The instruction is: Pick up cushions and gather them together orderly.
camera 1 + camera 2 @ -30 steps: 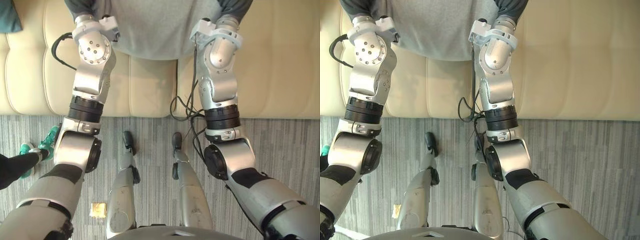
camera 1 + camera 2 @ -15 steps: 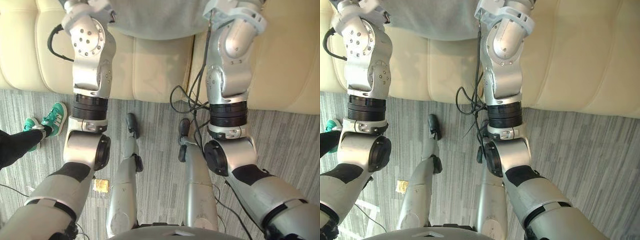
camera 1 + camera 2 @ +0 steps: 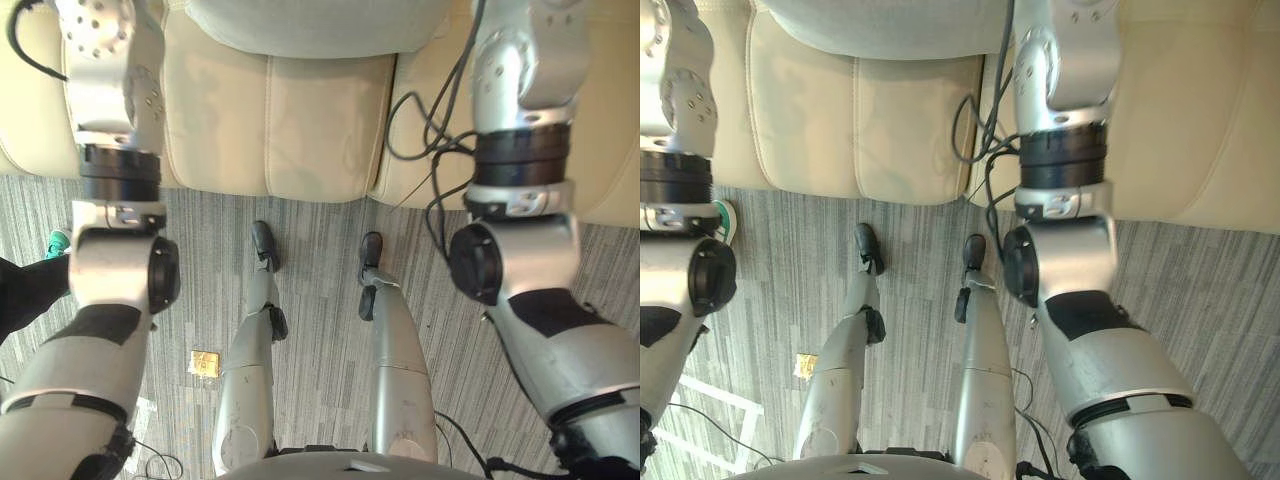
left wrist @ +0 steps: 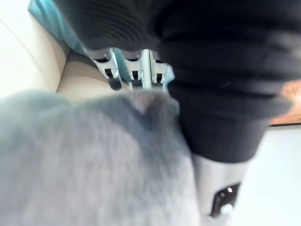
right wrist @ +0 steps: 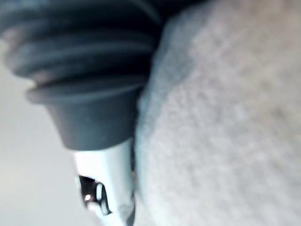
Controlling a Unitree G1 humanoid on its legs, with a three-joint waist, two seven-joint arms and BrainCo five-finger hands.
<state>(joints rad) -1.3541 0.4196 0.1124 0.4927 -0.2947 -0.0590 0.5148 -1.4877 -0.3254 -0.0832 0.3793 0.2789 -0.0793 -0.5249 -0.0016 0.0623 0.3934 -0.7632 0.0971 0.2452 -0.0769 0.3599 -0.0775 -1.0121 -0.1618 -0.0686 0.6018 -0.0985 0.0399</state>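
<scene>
A grey cushion (image 3: 310,25) lies on the cream sofa seat at the top of the left eye view, between my two arms, which run up past the picture's top edge. In the left wrist view my left hand (image 4: 136,70) rests against the cushion's fuzzy grey cover (image 4: 84,160), which hides the far end of the hand. A teal cushion (image 4: 49,21) lies beyond it against the sofa back. In the right wrist view my right hand (image 5: 106,183) sits close beside the same grey cushion (image 5: 225,122).
The cream sofa (image 3: 300,120) spans the top of the view, its front edge meeting grey striped carpet (image 3: 320,215). A person's dark trouser leg (image 3: 25,300) and green shoe (image 3: 725,220) stand at the left. A small yellow scrap (image 3: 205,363) lies on the carpet.
The whole picture has shifted, so the camera moved. Both arms have swung outward, farther apart. Less of the grey cushion shows, now at the picture's top edge.
</scene>
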